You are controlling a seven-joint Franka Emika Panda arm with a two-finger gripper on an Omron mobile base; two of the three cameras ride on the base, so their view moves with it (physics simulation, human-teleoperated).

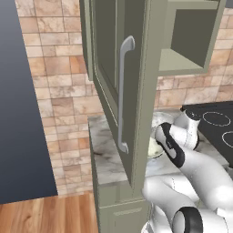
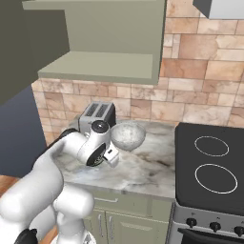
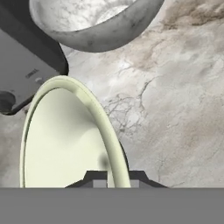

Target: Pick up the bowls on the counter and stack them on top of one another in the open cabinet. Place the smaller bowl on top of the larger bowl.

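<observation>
You're looking down the tool (image 3: 112,178) at the counter (image 3: 175,109). Its tips are pinching narrow on the rim of the smaller bowl (image 3: 61,148), the pale cream-green one, which is sitting right at the tool w/ one tip inside the rim and one outside. The larger bowl (image 3: 94,26), grey-silver, is resting just beyond it, next to a toaster (image 3: 26,65). From the right base view, the larger bowl (image 2: 127,135) is sitting just past the wrist, and the open cabinet (image 2: 100,66) shelf is hanging well above the tool. Step in hand, as I judge it: gripping the smaller bowl. Next you're likely needing a straight lift clear of the larger bowl; but the larger one probably belongs on the shelf first.
</observation>
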